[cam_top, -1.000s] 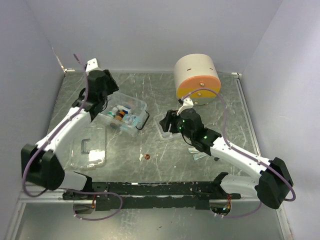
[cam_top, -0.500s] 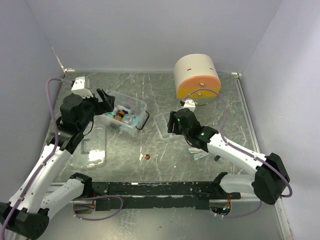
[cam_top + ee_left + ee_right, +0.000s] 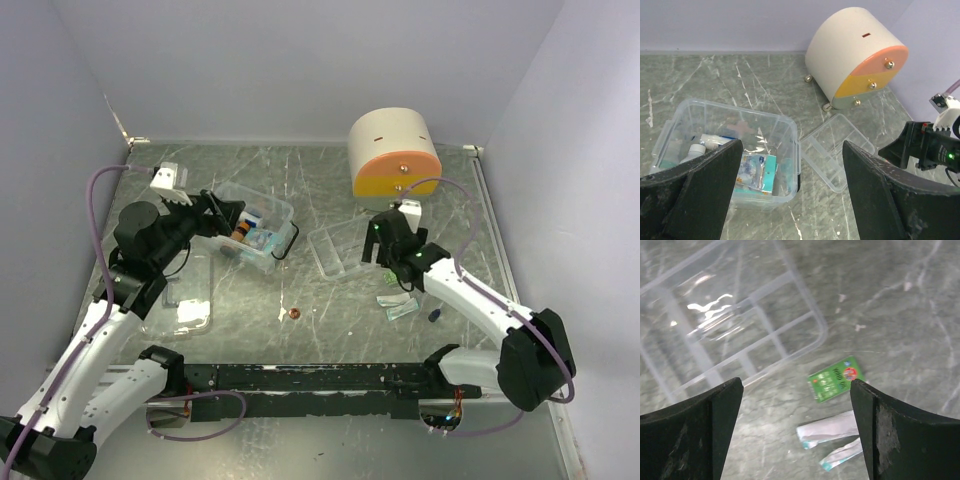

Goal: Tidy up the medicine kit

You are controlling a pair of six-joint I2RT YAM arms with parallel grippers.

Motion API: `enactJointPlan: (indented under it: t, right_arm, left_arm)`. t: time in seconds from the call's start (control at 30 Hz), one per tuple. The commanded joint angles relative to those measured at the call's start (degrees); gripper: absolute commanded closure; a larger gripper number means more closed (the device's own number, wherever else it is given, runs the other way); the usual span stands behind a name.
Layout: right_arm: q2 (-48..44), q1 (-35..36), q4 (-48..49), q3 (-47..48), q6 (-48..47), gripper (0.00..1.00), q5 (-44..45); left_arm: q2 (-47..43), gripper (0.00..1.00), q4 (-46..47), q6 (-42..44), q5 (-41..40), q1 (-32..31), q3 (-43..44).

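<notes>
Marbled green tabletop, closed round by pale lilac walls. At the left of the top view, left gripper (image 3: 222,210), fingers spread wide and empty, held by the left end of the clear box (image 3: 258,228). Lower left of it, the clear lid (image 3: 180,300), flat on the table, apart from the box. Inside the box, a white bottle (image 3: 696,150), a teal-and-white packet (image 3: 756,172) and other small things too crowded to name. Below and right of the box, a small brown round thing (image 3: 294,314), alone on the surface.

At the middle, the divider tray (image 3: 335,250), outside the box and just beside its right end, empty as far as can be seen. Right of the tray, right gripper (image 3: 380,242), also wide open, nothing between the fingers. Below it in the top view, the loose medicines: a green packet (image 3: 836,379) and two white sachets (image 3: 827,431), near the tray's corner but not touching it. In the right wrist view, low and right of centre, long axes slanting gently from lower left to upper right, so almost along the line from finger to finger. Probably a turn of the wrist needed, to close across the narrow side.

Further right, a small dark blue item (image 3: 434,315); at upper right, a cream drum (image 3: 393,150) with orange face.

By this layout, work for the right arm: left arm well apart, box and tray between.
</notes>
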Motion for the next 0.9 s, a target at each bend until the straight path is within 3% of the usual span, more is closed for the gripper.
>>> enactJointPlan:
  t: [0.0, 0.3, 0.87]
  right_arm:
    - [-0.18, -6.61, -3.08, -1.52, -0.81, 0.10, -4.21]
    - [0.27, -17.56, 2.76, -7.66, -2.29, 0.03, -16.77]
    - [6.21, -22.89, 12.35, -8.62, -11.07, 0.06, -26.74]
  left_arm:
    - [-0.58, 0.08, 2.92, 1.11, 3.97, 0.35, -0.15]
    - [-0.46, 0.09, 4.06, 0.83, 6.15, 0.37, -0.73]
    - [-0.12, 0.09, 4.45, 1.53, 7.14, 0.43, -0.68]
